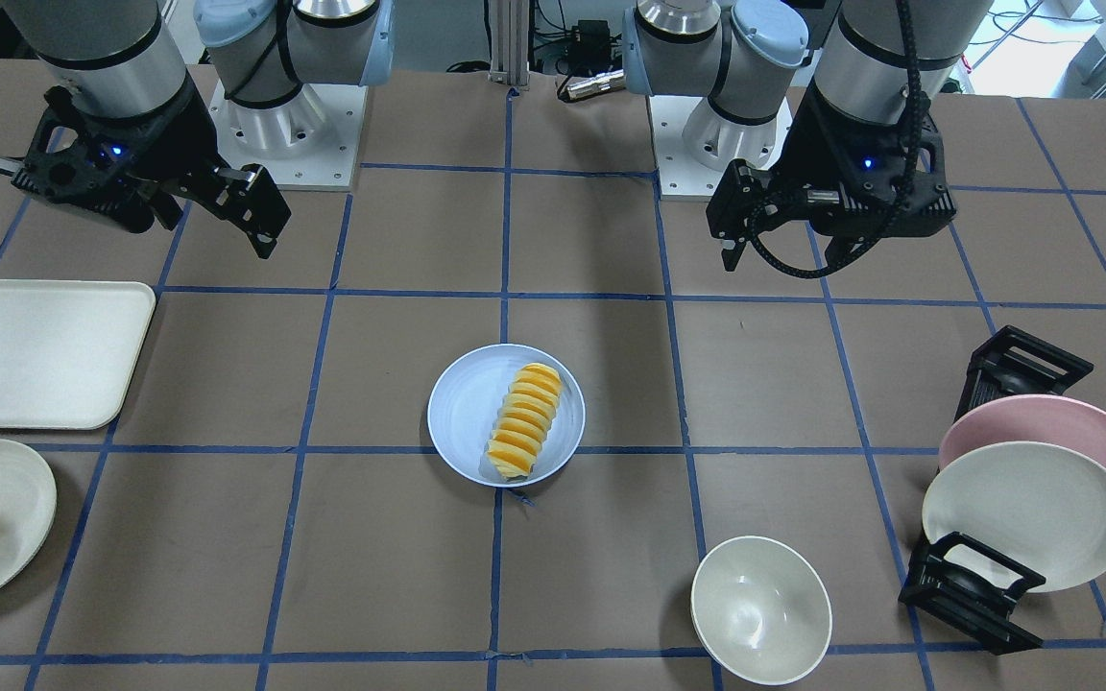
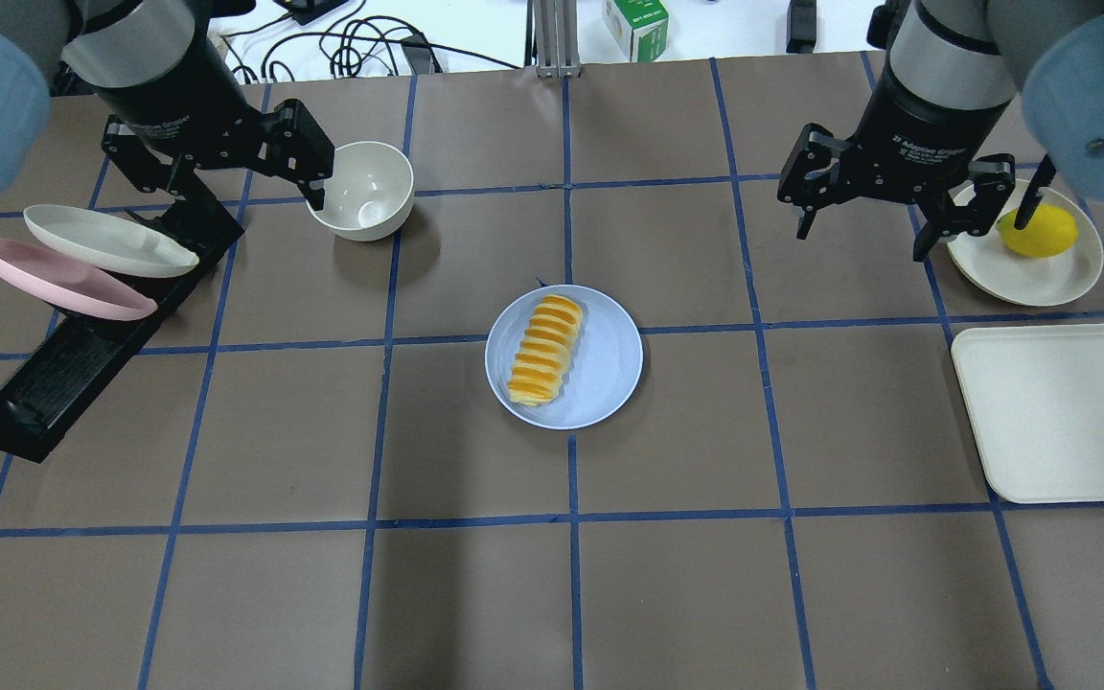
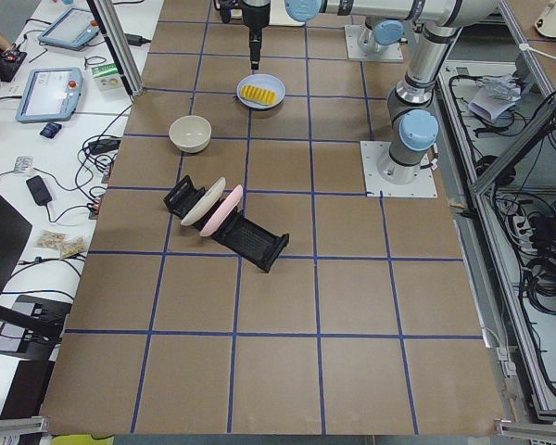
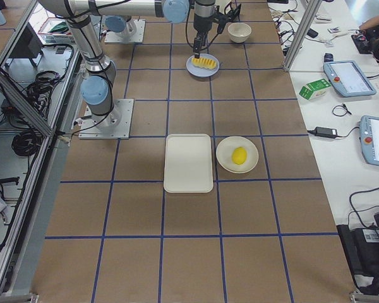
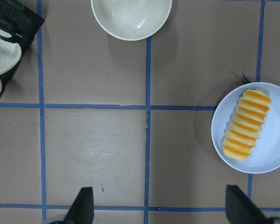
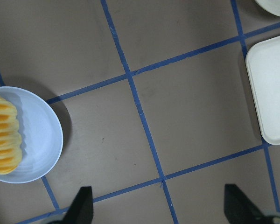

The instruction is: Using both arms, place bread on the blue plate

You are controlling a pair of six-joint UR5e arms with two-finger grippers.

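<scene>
Overhead exterior: we see the bread (image 2: 545, 350) lying on the blue plate (image 2: 609, 376); left gripper (image 2: 224, 180), near the white bowl (image 2: 361, 190), and right gripper (image 2: 863, 235), near the yellow fruit (image 2: 1037, 231), both hang spread.

You'll see the bread (image 2: 545, 349), a long loaf of yellow-orange ridged segments, lying flat on the plate (image 2: 609, 374), a round, shallow, pale blue dish. The loaf sits in the plate's half on the robot's left, slightly slanted, and spans most of the way from rim to rim. Both arms are raised above the table and well apart from the plate, the left gripper (image 5: 161, 207) off to its left and the right gripper (image 2: 861, 240) off to its right, each with fingers spread wide and holding nothing.
</scene>
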